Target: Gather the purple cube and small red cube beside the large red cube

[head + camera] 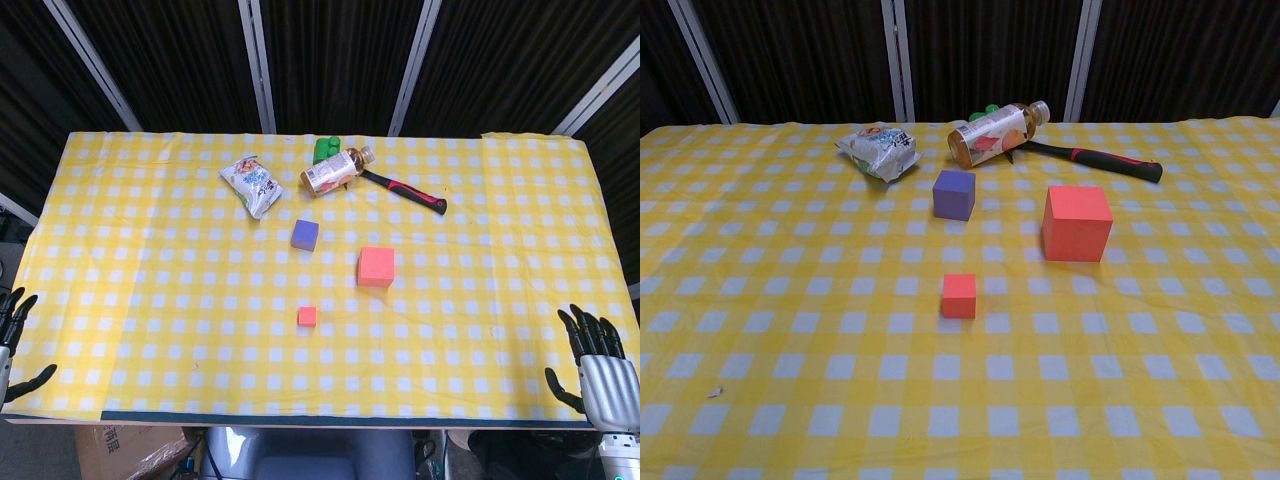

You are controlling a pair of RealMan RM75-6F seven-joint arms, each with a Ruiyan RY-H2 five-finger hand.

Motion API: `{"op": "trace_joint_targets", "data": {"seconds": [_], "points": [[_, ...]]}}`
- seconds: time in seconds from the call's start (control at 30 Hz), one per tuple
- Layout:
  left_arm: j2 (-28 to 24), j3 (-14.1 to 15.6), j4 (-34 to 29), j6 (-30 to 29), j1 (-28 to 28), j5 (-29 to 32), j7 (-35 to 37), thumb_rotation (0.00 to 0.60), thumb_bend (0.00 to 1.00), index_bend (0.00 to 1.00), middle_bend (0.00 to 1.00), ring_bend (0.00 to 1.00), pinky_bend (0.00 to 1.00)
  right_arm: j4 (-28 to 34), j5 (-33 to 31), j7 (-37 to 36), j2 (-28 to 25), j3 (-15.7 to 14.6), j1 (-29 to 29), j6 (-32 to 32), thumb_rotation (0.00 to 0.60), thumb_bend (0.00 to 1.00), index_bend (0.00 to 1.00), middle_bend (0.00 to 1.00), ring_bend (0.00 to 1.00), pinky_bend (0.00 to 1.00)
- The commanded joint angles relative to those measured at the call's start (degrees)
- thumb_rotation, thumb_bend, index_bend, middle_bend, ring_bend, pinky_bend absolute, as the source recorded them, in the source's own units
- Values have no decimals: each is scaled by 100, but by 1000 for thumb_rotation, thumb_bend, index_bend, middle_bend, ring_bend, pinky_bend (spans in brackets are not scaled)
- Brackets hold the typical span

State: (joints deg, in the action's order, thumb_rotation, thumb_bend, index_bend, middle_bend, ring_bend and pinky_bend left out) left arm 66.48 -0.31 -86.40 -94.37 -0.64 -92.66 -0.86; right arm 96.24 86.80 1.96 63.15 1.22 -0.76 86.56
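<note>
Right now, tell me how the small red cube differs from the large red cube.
Size: the small red cube is plainly smaller than the large red cube.
Place: the small red cube sits nearer the robot's edge of the table; the large red cube lies farther back and to its right, closer to the purple cube.
Shared: both are red, rest flat on the checked cloth, and stand apart, untouched by either robot hand.

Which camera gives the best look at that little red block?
The chest view: the small red cube appears large, showing top and front faces. The head view shows it tiny, mostly from above.
</note>
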Motion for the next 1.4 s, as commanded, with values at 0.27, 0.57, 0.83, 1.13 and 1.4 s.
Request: {"op": "trace_joint_targets", "data": {"seconds": [0.27,0.57,0.83,1.13,1.4], "points": [[-17,23,-22,-5,5,-57,-30,600,80,0,0,0,17,19,-11,-94,-36,-13,-31,23,600,417,0,0,0,0],[-105,60,-62,89,26,-42,81,600,80,0,0,0,17,211,-104,-262,-151,120,79,-73,600,359,0,0,0,0],[-195,109,-165,326,146,-76,232,600,80,0,0,0,17,1059,-170,15,-591,756,938,-755,600,358,0,0,0,0],[-293,71,-235,587,343,-61,253,600,80,0,0,0,17,1812,-2760,2359,41,1881,3201,-2655,600,358,0,0,0,0],[-366,73,-222,670,400,-18,500,600,80,0,0,0,17,919,-5064,3565,1342,2165,4897,-3059,600,358,0,0,0,0]]}}
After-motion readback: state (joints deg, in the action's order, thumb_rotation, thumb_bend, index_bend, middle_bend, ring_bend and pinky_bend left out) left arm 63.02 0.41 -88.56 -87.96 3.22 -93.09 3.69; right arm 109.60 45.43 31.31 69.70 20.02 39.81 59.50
